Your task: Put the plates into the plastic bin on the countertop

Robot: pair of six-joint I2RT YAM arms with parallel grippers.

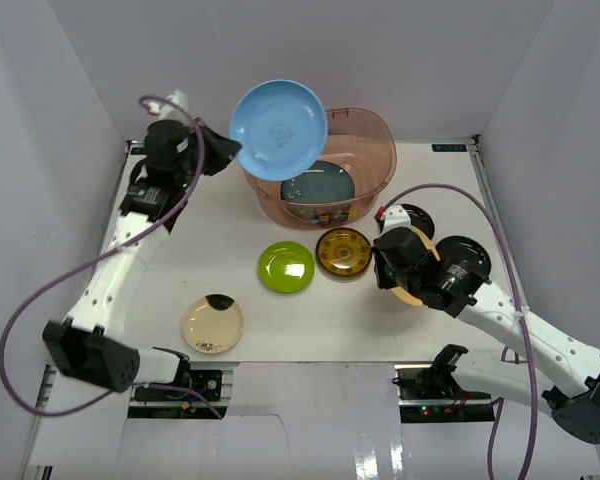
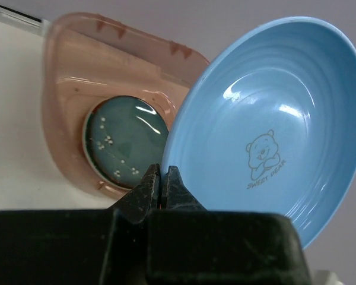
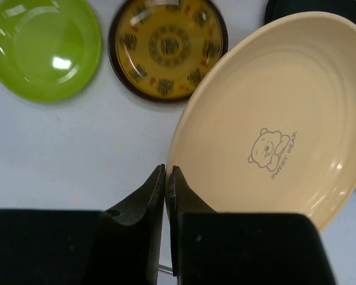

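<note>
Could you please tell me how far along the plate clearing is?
Done: the dark teal plate lies in the plastic bin. In hand: the left gripper pinches the light blue plate over the bin's rim, and the right gripper is shut on the rim of the peach plate. Left on the countertop: the lime green plate, amber-gold plate, cream plate and two black plates by the right arm.

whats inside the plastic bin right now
A dark teal plate lies flat in the plastic bin. The light blue plate, clamped in the left gripper, hides the bin's rear left corner in the top view.
</note>
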